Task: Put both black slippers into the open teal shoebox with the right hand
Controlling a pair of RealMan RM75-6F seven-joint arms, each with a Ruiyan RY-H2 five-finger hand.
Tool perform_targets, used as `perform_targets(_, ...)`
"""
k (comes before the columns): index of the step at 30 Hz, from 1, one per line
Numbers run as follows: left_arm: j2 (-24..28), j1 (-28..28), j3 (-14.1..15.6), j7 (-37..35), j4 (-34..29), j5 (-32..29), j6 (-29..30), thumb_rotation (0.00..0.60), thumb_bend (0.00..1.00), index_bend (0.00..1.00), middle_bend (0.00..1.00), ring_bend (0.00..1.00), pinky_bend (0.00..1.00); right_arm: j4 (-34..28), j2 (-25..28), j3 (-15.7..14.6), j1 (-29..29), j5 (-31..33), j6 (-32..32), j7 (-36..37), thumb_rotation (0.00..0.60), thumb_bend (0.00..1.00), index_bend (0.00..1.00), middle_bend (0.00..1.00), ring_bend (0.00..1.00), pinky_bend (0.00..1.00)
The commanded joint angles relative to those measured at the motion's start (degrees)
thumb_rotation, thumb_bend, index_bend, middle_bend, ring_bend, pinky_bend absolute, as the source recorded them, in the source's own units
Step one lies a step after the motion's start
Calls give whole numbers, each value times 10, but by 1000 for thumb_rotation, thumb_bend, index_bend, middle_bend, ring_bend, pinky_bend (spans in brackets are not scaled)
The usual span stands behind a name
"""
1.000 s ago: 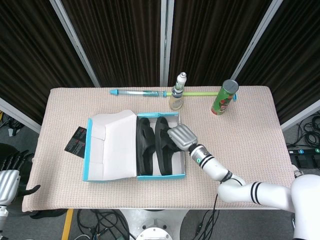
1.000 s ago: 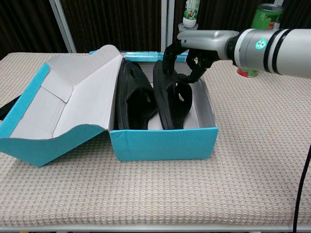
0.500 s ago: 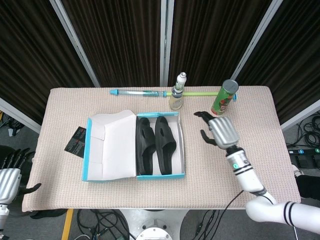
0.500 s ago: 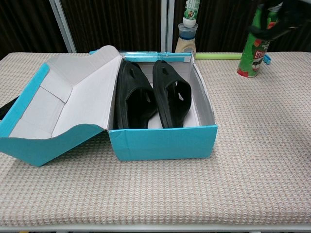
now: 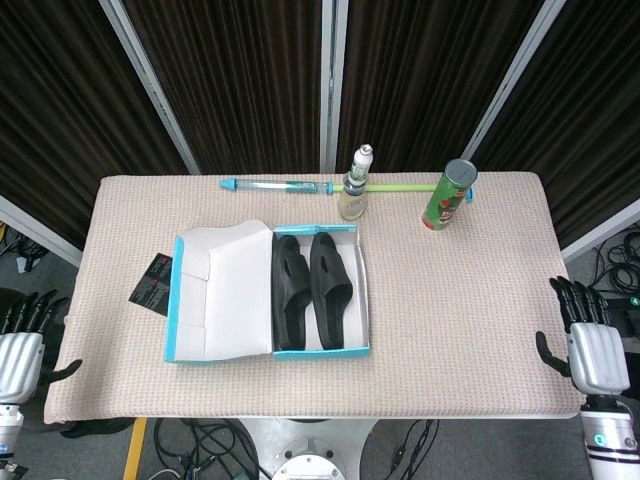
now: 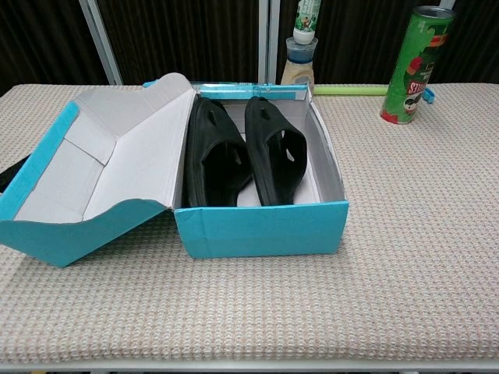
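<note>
Both black rubber slippers (image 5: 311, 287) are seen lying side by side inside the open teal cardboard shoebox (image 5: 322, 351), whose white-lined lid (image 5: 222, 290) is folded out leftward. The right hand (image 5: 588, 352) is held off the table's right edge, fingers spread and empty; the left hand (image 5: 20, 347) is likewise spread at the left edge.

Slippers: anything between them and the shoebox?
No. Both slippers already lie side by side inside the shoebox. Right robot hand is open, off the table's right edge.
</note>
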Motion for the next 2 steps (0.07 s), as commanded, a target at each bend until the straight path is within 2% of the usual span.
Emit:
perform_targets(1, -1, 1, -1, 6, -3, -1, 2, 600, 0, 143, 71, 0, 0, 11, 1, -7, -24, -23, 13, 22, 600, 327, 0, 44, 0, 0)
perform_targets(2, -2, 1, -2, 8, -3, -1, 4, 600, 0, 143, 71, 0, 0, 14, -1, -6, -27, -27, 14, 23, 600, 327, 0, 44, 0, 0)
